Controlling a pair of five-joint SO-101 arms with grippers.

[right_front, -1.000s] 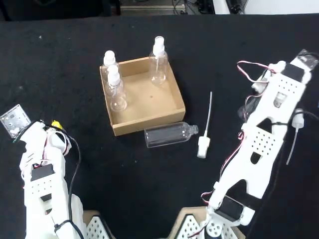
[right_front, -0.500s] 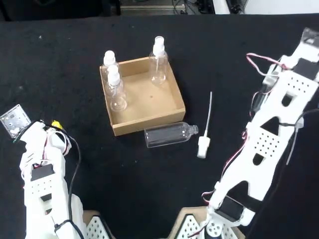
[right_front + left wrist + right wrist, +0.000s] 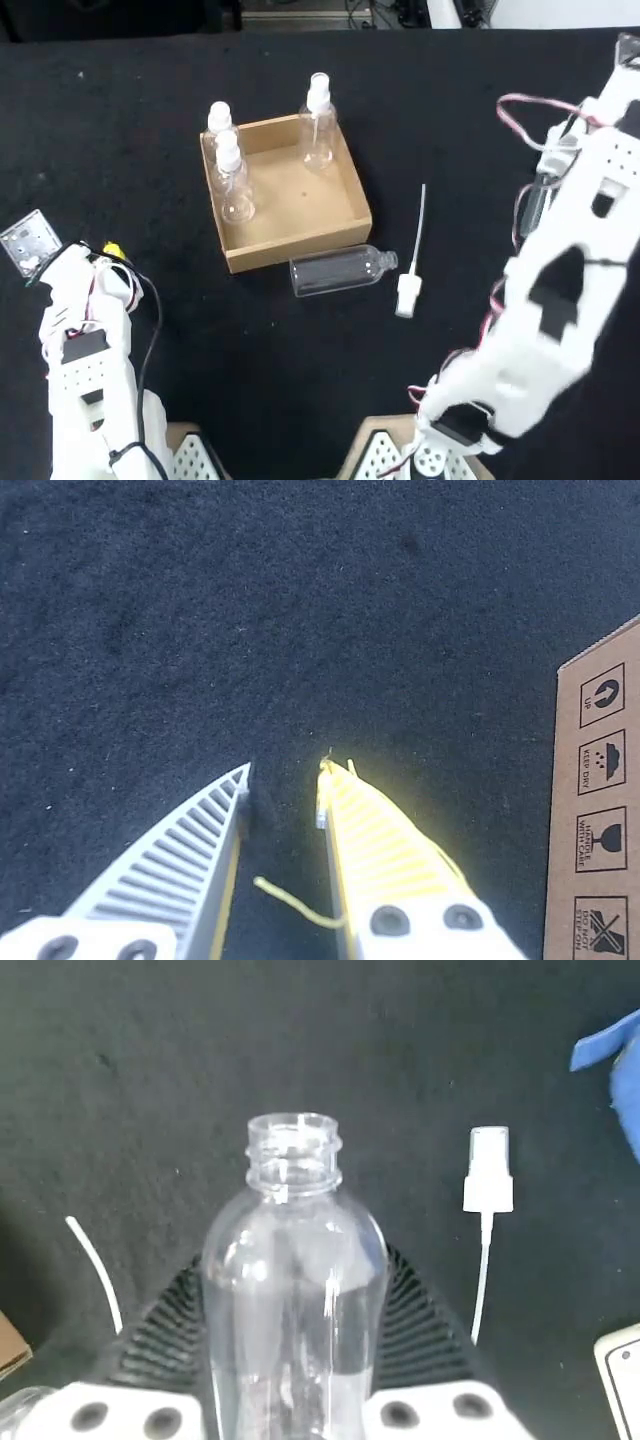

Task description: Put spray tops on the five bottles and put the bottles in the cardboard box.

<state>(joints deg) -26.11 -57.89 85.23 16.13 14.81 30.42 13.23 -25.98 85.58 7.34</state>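
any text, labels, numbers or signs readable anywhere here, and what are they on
Cardboard box, outer wall, left wrist view: four framed handling signs in a column, each with a tiny sideways caption, too small to read with confidence.
Clear bottle, right wrist view: no label or print.
High view: no readable words or numbers on anything.

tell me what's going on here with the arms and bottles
Three topped bottles stand in the cardboard box. The right pincer grips a fourth bottle, topless, a loose spray top lying on the table beyond it. A fifth bottle, also topless, lies outside the box's near wall beside another spray top. The left pincer hangs open and empty over the table.
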